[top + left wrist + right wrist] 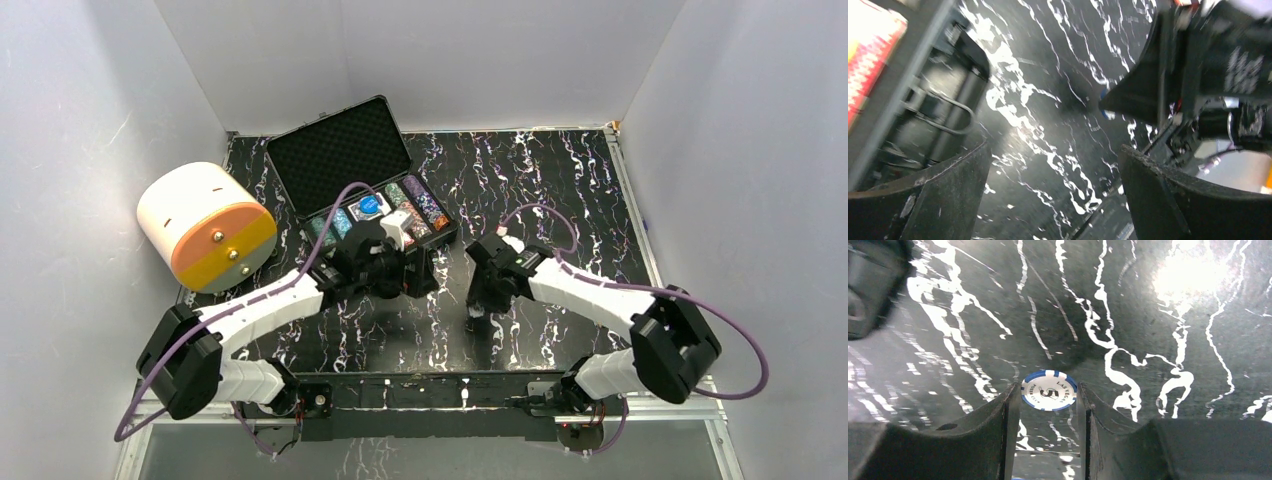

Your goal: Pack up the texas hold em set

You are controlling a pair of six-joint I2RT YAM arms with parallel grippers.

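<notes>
The black case [340, 152] lies open at the back left, foam lid up, with rows of multicoloured poker chips [420, 205] in its tray. My right gripper [478, 305] is shut on a white-and-blue poker chip [1049, 390], pinched by its edges between the fingertips [1008, 405] just above the table. My left gripper [420, 275] is in front of the case, open and empty. In the left wrist view the gripper [1054, 152] is spread wide over bare table. The case front with its handle [955, 107] shows at the left. Part of a yellow button is visible.
A big white-and-orange cylinder [205, 225] lies at the left, beside the case. The black marbled table [560, 190] is walled in white on three sides. The right gripper's body [1198, 65] is close to the left gripper's right finger.
</notes>
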